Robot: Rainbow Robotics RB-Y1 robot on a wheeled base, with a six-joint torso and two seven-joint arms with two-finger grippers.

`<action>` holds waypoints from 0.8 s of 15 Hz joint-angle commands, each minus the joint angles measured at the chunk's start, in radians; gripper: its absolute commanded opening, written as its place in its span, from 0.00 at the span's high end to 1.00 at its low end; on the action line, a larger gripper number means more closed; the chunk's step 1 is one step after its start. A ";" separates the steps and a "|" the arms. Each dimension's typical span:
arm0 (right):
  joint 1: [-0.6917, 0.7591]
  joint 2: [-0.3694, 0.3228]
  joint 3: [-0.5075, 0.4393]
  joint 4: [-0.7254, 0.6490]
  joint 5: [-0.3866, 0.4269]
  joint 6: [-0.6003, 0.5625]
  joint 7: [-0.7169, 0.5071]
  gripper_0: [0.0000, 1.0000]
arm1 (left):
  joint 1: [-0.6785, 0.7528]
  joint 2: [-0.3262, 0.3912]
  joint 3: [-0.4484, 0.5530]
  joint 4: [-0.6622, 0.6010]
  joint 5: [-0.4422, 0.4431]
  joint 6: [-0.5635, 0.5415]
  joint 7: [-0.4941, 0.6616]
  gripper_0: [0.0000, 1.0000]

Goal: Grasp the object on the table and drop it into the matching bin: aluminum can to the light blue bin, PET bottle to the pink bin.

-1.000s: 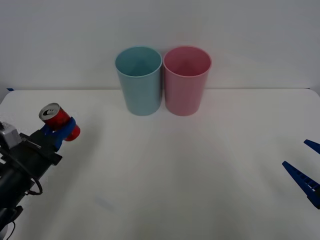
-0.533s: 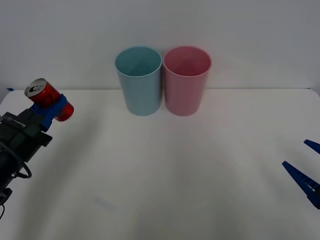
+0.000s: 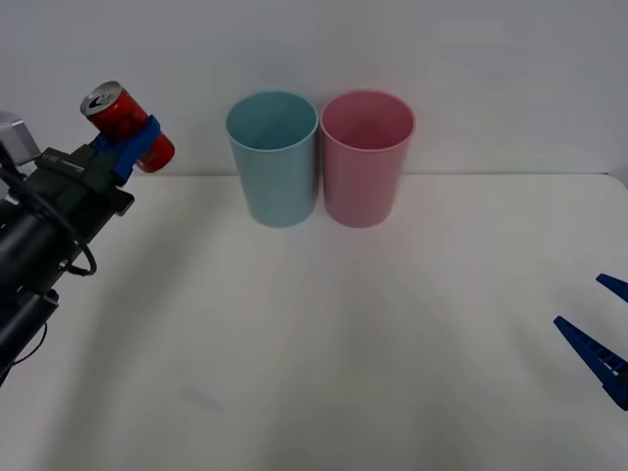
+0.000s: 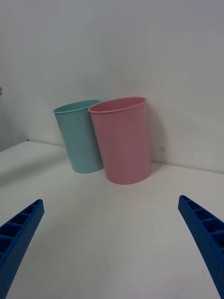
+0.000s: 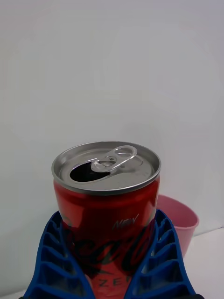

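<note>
Front view: left gripper (image 3: 134, 147) clamps the aluminum can (image 3: 128, 126), raised above the table (image 3: 324, 334).

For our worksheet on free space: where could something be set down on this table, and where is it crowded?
The white table lies bare from the bins forward to the open right gripper. Crowded: light blue bin beside pink bin at the back. The left gripper holds the red can aloft.

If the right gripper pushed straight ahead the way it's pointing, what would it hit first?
Probably the pink bin, which sits dead ahead between the open right gripper's fingers; bare table lies before it. Depth is hard to judge.
</note>
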 commanded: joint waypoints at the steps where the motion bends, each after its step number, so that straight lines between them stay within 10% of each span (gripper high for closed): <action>1: 0.000 0.000 0.000 0.000 0.000 0.000 0.000 0.00 | -0.155 0.000 -0.029 0.147 -0.032 -0.001 -0.004 1.00; 12: 0.000 0.000 0.000 0.000 0.000 0.000 0.000 0.00 | -0.610 0.000 -0.153 0.667 -0.084 0.001 -0.035 1.00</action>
